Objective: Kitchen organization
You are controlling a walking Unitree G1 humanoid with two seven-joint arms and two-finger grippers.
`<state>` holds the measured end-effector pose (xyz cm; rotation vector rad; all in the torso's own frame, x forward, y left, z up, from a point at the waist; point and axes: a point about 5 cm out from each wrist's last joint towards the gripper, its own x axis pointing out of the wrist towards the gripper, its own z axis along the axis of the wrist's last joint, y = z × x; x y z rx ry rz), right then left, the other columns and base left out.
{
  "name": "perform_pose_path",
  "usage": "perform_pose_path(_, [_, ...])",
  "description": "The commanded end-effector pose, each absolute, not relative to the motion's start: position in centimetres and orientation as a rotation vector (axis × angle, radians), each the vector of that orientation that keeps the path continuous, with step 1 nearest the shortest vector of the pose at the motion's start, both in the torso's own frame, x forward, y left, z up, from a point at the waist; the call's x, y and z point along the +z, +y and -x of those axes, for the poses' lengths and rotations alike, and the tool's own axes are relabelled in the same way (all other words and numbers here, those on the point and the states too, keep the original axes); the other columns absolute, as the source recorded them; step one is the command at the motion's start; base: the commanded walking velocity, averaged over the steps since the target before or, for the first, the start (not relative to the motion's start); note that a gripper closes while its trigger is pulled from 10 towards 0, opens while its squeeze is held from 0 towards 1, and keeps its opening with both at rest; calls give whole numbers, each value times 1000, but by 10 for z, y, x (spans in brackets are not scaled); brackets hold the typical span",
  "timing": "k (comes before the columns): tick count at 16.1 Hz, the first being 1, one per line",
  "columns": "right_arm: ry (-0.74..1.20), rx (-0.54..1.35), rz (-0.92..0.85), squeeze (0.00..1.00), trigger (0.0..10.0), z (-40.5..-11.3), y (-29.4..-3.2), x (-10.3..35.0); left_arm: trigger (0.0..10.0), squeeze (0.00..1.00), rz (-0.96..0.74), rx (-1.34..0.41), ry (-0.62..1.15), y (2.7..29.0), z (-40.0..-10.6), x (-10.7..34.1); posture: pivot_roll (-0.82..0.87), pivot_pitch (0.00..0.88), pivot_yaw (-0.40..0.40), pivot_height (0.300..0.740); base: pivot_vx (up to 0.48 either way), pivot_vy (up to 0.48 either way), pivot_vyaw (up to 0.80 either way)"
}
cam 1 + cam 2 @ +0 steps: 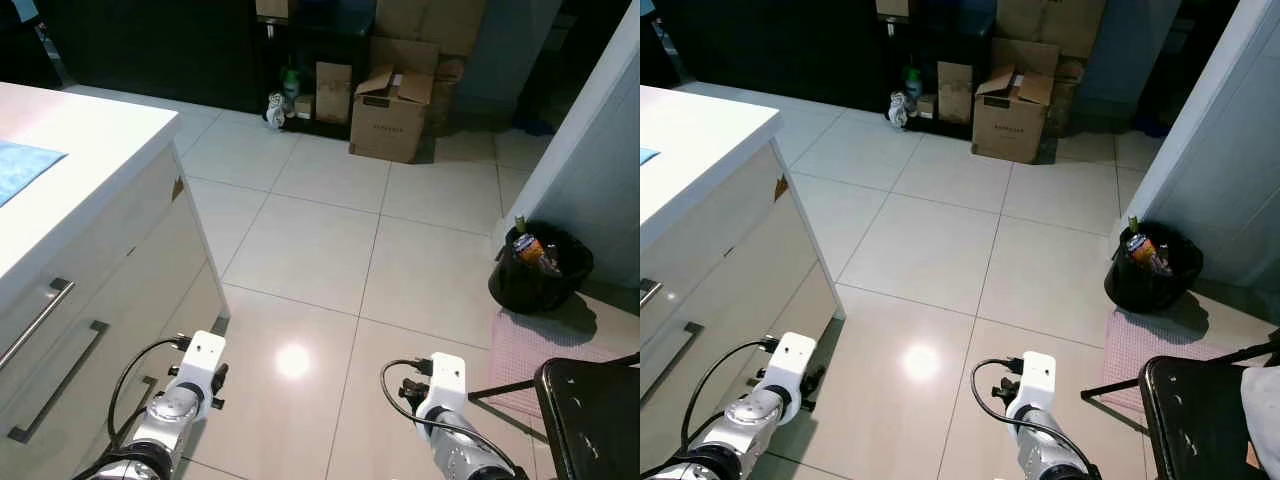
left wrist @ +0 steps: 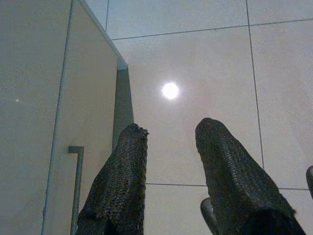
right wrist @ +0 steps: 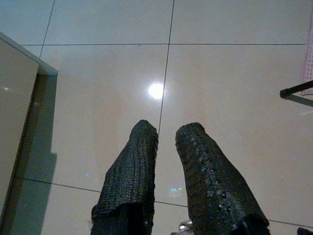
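Both silver arms hang low over a glossy beige tiled floor (image 1: pixel 330 250). The left gripper (image 2: pixel 171 132) has its black fingers spread apart, holding nothing, just beside the white kitchen island with metal drawer handles (image 1: pixel 90 250). The right gripper (image 3: pixel 166 129) has fingers slightly parted, empty, away from the island. Right of the island stand a black chair (image 1: pixel 590 410), a pink mat (image 1: pixel 530 350) and a full black rubbish bag (image 1: pixel 540 270). Beyond the island, brown cardboard boxes (image 1: pixel 390 110) are stacked by dark shelving.

Home kitchen: white counter (image 1: pixel 90 130) with handled drawers (image 1: pixel 40 320) stood at left, pale tiled floor (image 1: pixel 330 240), cardboard boxes (image 1: pixel 390 110) by far wall, black rubbish bag (image 1: pixel 540 270) at right.
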<state>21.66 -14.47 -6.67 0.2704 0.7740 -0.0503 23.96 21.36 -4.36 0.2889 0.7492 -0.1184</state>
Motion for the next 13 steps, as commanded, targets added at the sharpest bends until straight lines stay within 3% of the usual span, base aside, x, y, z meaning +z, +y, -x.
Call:
perform_pose_path(1, [765,-77,-289,0,10000,-216,-149,-67,10000,0,-297,-139,753,211,-241,-44,-120,0,26,740,0,0,0])
perform_pose_path(8, [696,-71,-254,0,10000,-230,-160,-57,10000,0,-192,-85,759,200,-237,-49,-125,0,-15,740,0,0,0])
perform_pose_path(13, [725,-91,-273,0,10000,-220,-161,-63,10000,0,-199,-86,783,205,-229,-53,-127,0,-5,740,0,0,800])
